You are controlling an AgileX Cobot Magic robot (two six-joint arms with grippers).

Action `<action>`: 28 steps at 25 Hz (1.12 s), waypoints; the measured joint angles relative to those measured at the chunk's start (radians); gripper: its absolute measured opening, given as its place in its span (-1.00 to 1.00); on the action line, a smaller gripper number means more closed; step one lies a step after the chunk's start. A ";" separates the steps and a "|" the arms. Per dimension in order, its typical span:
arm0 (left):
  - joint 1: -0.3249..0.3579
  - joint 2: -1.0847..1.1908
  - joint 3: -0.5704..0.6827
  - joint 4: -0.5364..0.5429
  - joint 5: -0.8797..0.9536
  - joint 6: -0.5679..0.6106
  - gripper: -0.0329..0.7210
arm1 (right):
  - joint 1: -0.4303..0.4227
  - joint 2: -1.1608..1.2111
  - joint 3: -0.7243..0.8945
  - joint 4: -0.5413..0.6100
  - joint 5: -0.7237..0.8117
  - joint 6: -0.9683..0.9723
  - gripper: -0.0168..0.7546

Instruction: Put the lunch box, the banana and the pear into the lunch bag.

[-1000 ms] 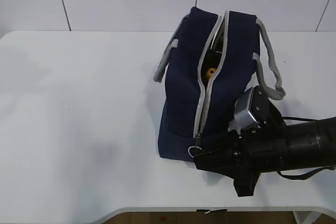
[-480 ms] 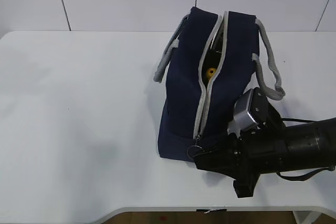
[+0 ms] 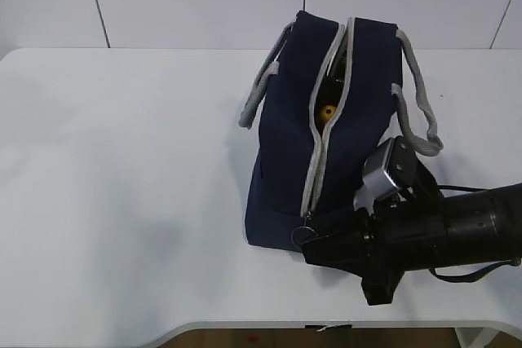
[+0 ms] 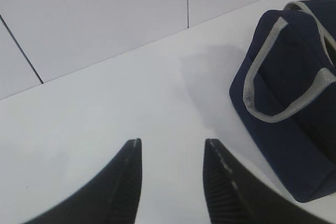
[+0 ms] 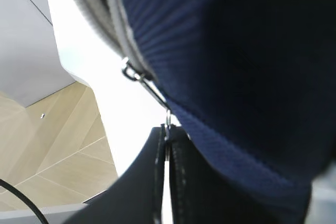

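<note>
Gripping the zip pull [image 5: 167,120] at the near end of the lunch bag [image 3: 285,144], the right pincer [image 5: 167,135] is pinched shut, w/ the ring's thin metal link running straight down into the closed tips. Bag stands upright on the white desk [image 3: 122,185], a bit right of centre, zip gaping along the top. Left pincer [image 4: 172,153] hovers over bare desk well left of the bag, tips apart at a moderate gap, holding nothing.

Step in hand, by my read: packing looks finished & this is the zip-closing stage. Through the gap 1 small yellow-orange patch [image 3: 326,113] shows inside – prob. the pear or banana, can't tell which from so little. Lunch box isn't visible anywhere; desk has no loose items, so presumably it's inside too.

Next move calls for drawing the pull along the grey zip track [image 3: 320,152] toward the far end, keeping the line of pull along the teeth so the soft bag doesn't tip or drag; left arm may need to steady it.

Count: 1 bag, 2 grey handles [image 3: 418,103], 1 zip pull, 2 pincers, 1 fruit patch seen.
</note>
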 joint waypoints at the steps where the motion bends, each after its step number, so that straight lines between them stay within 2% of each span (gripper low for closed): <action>1: 0.000 0.000 0.000 0.000 0.000 0.000 -0.14 | 0.000 0.000 0.000 0.000 -0.003 0.004 -0.94; 13: 0.000 0.000 0.000 0.000 0.000 0.000 -0.17 | 0.000 -0.155 0.015 -0.037 -0.084 0.087 -0.94; 28: 0.000 0.000 0.000 0.000 -0.001 0.000 -0.18 | 0.000 -0.317 0.021 -0.133 -0.092 0.239 -0.94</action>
